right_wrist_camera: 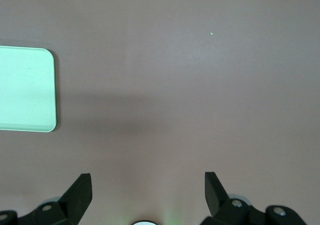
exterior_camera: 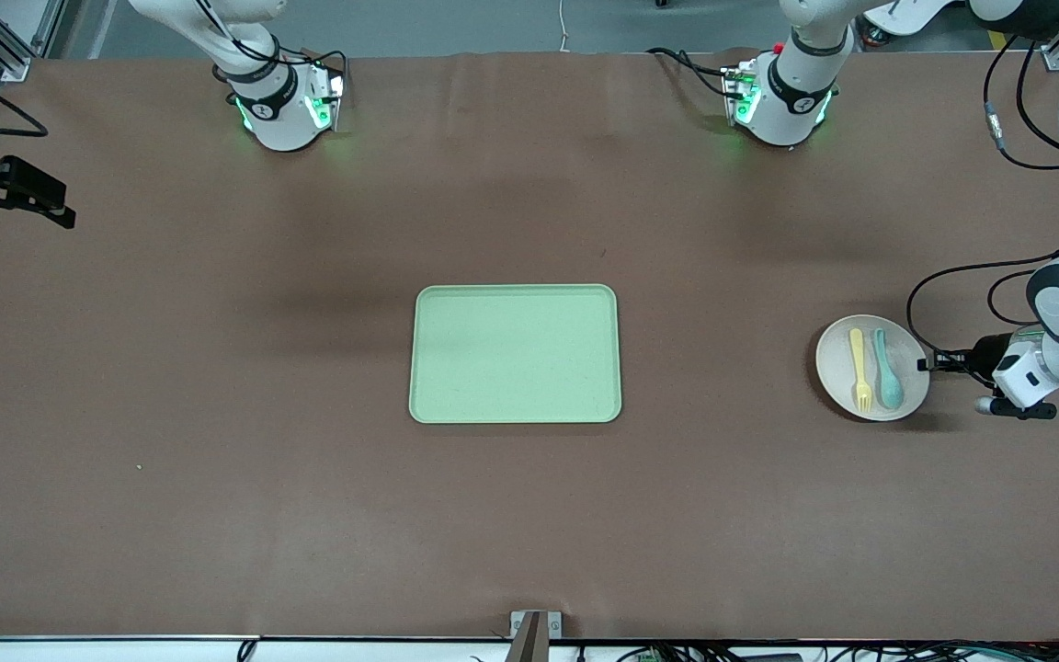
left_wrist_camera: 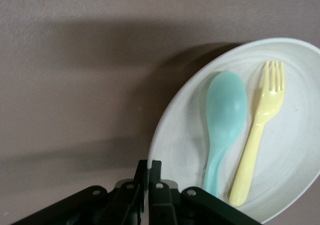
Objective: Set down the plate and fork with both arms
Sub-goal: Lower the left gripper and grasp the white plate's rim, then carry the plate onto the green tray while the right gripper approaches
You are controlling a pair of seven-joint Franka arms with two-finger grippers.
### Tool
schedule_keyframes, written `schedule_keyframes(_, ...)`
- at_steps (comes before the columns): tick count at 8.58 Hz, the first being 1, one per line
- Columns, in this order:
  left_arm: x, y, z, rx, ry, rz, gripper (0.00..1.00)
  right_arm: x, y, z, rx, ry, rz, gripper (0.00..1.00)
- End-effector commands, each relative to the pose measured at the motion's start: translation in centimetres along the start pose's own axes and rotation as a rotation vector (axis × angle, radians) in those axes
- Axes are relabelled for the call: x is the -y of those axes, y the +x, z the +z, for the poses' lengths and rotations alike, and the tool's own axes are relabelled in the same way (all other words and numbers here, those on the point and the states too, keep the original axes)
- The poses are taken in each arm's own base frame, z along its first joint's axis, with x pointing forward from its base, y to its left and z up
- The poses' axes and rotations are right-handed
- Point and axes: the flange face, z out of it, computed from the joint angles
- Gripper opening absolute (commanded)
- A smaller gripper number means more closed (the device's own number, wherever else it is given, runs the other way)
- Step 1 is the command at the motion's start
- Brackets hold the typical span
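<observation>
The off-white plate point(exterior_camera: 836, 357) lies on the table toward the left arm's end, with the pale yellow fork point(exterior_camera: 859, 370) lying in it beside a teal spoon point(exterior_camera: 886, 371). My left gripper point(exterior_camera: 930, 364) is low at the plate's edge, shut on its rim. In the left wrist view the left gripper point(left_wrist_camera: 148, 166) pinches the rim of the plate point(left_wrist_camera: 292, 152); the fork point(left_wrist_camera: 260, 129) and spoon point(left_wrist_camera: 226, 110) lie side by side. My right gripper point(exterior_camera: 59, 213) waits open over the table's other end, and the right wrist view shows the right gripper point(right_wrist_camera: 148, 179) with nothing between its fingers.
A light green rectangular tray point(exterior_camera: 516, 354) sits at the middle of the table, with nothing in it; its corner shows as the tray point(right_wrist_camera: 25, 90) in the right wrist view. The two arm bases point(exterior_camera: 286, 110) point(exterior_camera: 782, 106) stand at the table's robot edge.
</observation>
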Motion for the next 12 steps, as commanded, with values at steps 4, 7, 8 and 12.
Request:
schedule_keyframes(4,-14.3,4.3,-7.8,0.016,0.07,0.179,0.0,1.8,0.6,0.7,0.004,0.011,0.046,0.99)
schedule_keyframes(7,-30.1,5.8,-6.0,0.033,0.07,0.076,0.0,2.2,0.9,1.1,0.012,0.011,0.038,0.99)
schedule_keyframes(8,-34.6,5.6,-4.5,0.042,0.067,0.04,0.0,2.2,0.9,1.1,0.012,0.011,0.04,0.99)
schedule_keyframes(12,-49.2,4.3,3.1,0.011,-0.028,-0.041,0.0,6.8,3.0,3.4,0.012,0.008,0.017,1.0)
